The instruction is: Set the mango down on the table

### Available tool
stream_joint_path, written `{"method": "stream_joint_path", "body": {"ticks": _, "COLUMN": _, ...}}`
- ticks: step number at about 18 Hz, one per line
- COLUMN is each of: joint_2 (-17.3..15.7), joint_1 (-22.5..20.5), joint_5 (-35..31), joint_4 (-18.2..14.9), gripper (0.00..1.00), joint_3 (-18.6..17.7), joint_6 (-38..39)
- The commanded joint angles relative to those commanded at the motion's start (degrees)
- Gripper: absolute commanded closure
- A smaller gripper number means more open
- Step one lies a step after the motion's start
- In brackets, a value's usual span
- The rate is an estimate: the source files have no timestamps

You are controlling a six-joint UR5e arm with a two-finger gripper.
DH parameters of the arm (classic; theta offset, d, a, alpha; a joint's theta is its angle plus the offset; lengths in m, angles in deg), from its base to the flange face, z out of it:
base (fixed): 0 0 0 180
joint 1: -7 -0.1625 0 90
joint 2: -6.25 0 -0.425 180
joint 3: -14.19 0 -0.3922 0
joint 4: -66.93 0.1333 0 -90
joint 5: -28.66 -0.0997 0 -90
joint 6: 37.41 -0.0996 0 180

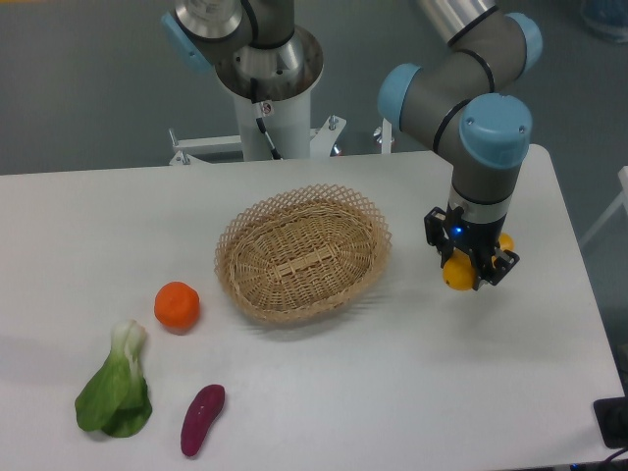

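The mango [457, 274] is a yellow-orange fruit held between the black fingers of my gripper [469, 266], which is shut on it. Only its lower end and a small patch near the right finger show; the gripper body hides the rest. It hangs to the right of the wicker basket, well above the white table [392, 392]. It does not touch the tabletop.
An empty woven wicker basket [303, 252] sits mid-table. Left of it lie a round orange fruit [177, 304], a green leafy vegetable [116, 388] and a purple sweet potato [202, 419]. The arm's base [263, 78] stands behind the table's far edge.
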Motion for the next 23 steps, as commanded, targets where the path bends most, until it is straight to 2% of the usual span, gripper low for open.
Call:
{"method": "stream_joint_path", "body": {"ticks": 8, "joint_2": 0.1, "joint_1": 0.1, "joint_5": 0.0, "joint_4": 0.0, "gripper": 0.66, "joint_3": 0.0, "joint_6": 1.0}}
{"method": "stream_joint_path", "body": {"ticks": 16, "joint_2": 3.9, "joint_1": 2.4, "joint_5": 0.5, "joint_4": 2.4, "gripper": 0.67, "joint_3": 1.1, "joint_6": 6.8}}
{"method": "stream_joint_path", "body": {"ticks": 20, "joint_2": 6.2, "joint_1": 4.9, "joint_5": 0.4, "joint_4": 5.0, "gripper": 0.67, "joint_3": 2.0, "joint_6": 13.0}}
{"method": "stream_joint_path", "body": {"ticks": 23, "joint_2": 7.6, "joint_1": 6.7, "joint_5": 0.4, "joint_4": 8.5, "gripper": 0.66, "joint_3": 2.0, "joint_6": 14.7}}
